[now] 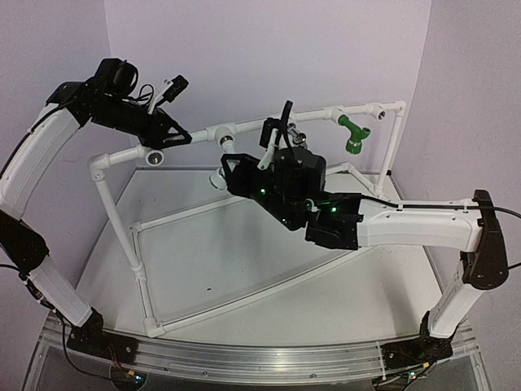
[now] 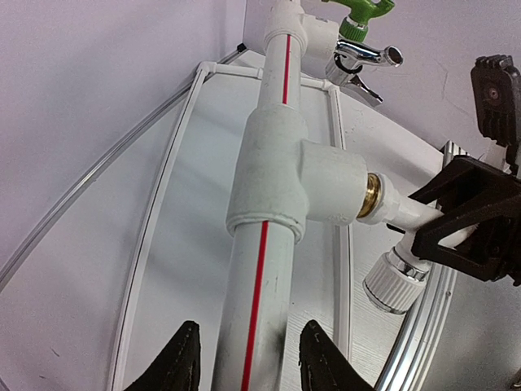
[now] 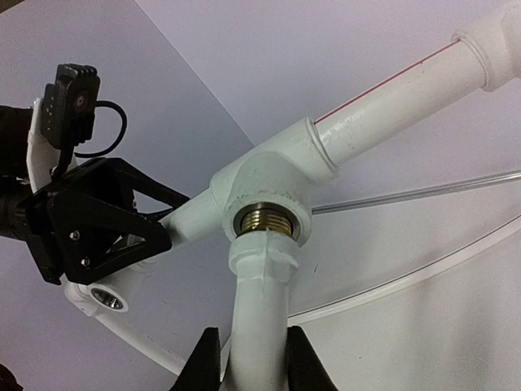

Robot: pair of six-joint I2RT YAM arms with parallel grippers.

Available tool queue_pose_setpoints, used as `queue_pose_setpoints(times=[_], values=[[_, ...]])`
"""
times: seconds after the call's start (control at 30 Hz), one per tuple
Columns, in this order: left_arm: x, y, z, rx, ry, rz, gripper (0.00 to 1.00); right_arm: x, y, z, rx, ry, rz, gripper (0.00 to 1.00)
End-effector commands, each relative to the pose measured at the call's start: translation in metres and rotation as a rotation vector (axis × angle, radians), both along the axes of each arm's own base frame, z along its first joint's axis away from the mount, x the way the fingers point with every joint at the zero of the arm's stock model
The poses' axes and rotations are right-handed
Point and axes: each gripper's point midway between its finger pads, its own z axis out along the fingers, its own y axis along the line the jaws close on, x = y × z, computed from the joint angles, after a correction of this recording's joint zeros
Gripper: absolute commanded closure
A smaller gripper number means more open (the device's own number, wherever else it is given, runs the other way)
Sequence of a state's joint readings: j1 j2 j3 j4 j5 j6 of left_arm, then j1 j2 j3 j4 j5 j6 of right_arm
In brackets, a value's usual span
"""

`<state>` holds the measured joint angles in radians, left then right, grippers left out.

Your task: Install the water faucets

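Observation:
A white faucet [image 3: 262, 314] stands with its brass thread [image 3: 264, 218] partly inside the socket of a T fitting [image 3: 273, 175] on the white pipe frame. My right gripper [image 3: 254, 362] is shut on the faucet's body. In the left wrist view the same faucet [image 2: 389, 208] juts from the T fitting [image 2: 281, 171], its ribbed spout [image 2: 396, 281] hanging down. My left gripper [image 2: 248, 358] is shut on the red-striped rail [image 2: 260, 293] just below that fitting. From above, the left gripper [image 1: 172, 137] and right gripper [image 1: 228, 169] sit close together on the top rail. A chrome faucet [image 2: 366, 55] and a green faucet [image 1: 354, 134] are mounted farther along.
The pipe frame [image 1: 134, 244] spans the white table, with an upright at the right rear [image 1: 395, 138]. An open socket fitting [image 3: 106, 299] shows at the frame's left corner. The aluminium rail [image 1: 244, 358] carrying the arm bases runs along the near edge.

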<state>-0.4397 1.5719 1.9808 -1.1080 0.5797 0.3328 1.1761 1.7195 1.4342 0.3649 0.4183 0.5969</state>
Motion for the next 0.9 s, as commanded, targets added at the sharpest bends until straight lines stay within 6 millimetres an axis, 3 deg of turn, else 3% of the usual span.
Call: queue_pose_setpoints(times=[0.0, 0.3, 0.6, 0.87], values=[[-0.039, -0.002, -0.079, 0.137, 0.375, -0.047, 0.6, 0.011, -0.011, 0.056, 0.243, -0.018, 0.039, 1.0], [-0.038, -0.002, -0.081, 0.142, 0.389, -0.037, 0.6, 0.024, -0.022, 0.069, 0.28, 0.02, 0.132, 1.0], [-0.036, -0.002, -0.083, 0.15, 0.391, -0.033, 0.6, 0.017, -0.044, 0.08, 0.1, -0.088, 0.102, 1.0], [-0.031, -0.005, -0.086, 0.151, 0.393, -0.034, 0.61, 0.019, -0.061, 0.074, -0.133, -0.088, 0.04, 1.0]])
